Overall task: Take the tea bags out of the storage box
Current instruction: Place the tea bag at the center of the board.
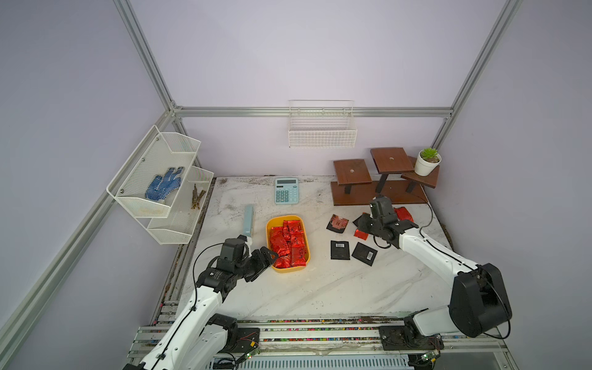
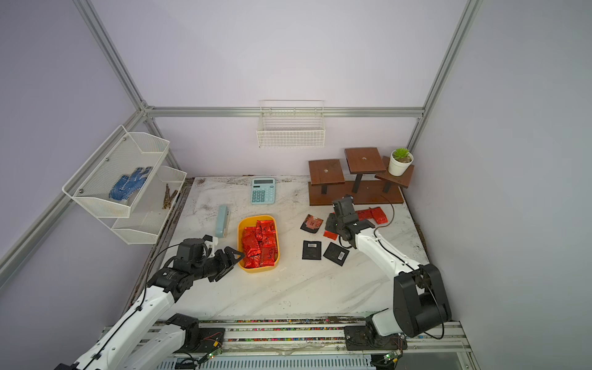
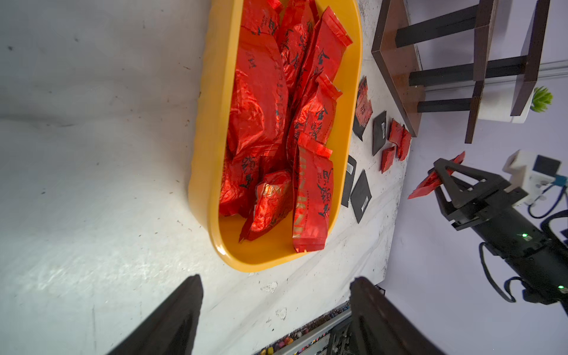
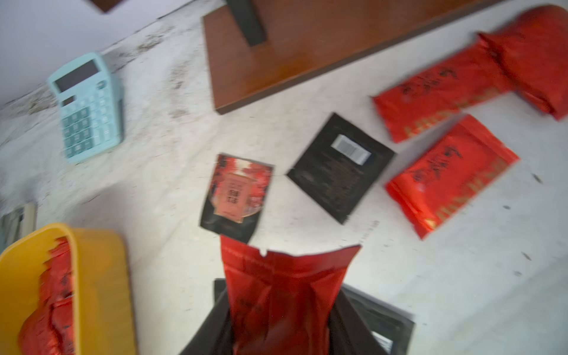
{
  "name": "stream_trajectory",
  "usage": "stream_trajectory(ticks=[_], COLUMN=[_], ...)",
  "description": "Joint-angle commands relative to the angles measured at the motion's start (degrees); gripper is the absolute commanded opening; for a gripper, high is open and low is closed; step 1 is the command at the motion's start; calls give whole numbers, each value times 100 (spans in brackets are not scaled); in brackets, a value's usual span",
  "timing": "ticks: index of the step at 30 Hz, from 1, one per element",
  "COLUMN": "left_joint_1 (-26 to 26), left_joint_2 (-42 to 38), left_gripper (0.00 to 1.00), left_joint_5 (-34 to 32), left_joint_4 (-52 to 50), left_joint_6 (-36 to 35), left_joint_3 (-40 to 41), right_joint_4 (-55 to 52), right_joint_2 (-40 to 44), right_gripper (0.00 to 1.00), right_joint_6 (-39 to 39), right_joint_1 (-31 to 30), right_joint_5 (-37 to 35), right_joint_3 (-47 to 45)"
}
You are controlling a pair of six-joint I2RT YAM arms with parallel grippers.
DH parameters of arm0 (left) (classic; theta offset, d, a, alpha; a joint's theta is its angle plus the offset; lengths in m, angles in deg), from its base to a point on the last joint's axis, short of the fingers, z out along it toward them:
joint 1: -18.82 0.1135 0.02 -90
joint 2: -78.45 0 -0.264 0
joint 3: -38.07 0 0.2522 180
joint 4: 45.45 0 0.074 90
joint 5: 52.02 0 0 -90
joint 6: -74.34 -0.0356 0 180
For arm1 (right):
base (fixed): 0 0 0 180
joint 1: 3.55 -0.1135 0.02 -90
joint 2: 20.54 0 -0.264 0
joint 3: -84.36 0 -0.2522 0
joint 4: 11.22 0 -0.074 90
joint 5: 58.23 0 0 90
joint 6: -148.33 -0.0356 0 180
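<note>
Tea bags (image 1: 288,243): red ones piled in the storage box (image 1: 268,230), mid-table (image 1: 320,288); loose sachets (image 1: 339,250) lie to its right.
Both wrist views: a red sachet (image 4: 282,276) pinched in my right gripper (image 4: 278,322); the top views hide this grip.
Right arm: stretched far-right, gripper off the table.
Left side: my left gripper (image 3: 276,295) spread wide, empty, by the box's near-left corner.

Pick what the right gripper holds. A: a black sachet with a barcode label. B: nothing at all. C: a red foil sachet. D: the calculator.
C: in the right wrist view a red foil sachet sticks out from between the closed jaws of the right gripper.
</note>
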State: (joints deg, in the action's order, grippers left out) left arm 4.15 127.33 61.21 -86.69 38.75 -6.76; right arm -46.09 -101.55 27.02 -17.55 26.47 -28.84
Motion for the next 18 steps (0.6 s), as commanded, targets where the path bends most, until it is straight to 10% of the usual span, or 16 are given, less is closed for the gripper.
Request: stream_trajectory(ticks=[1,18], left_joint_1=[-205,-282], left_joint_2=[236,-155], left_gripper=[78,79], left_joint_5=[-89,-2], left_joint_4=[667,917], left_joint_6=[131,211], left_joint_3=[-215,175], right_joint_4=[425,590], right_joint_2=[232,-423], right_gripper=[42,42], right_joint_6=[-405,-2133], right_joint_1=[713,3010], right_joint_5=[521,915], right_joint_3=[-614,-736])
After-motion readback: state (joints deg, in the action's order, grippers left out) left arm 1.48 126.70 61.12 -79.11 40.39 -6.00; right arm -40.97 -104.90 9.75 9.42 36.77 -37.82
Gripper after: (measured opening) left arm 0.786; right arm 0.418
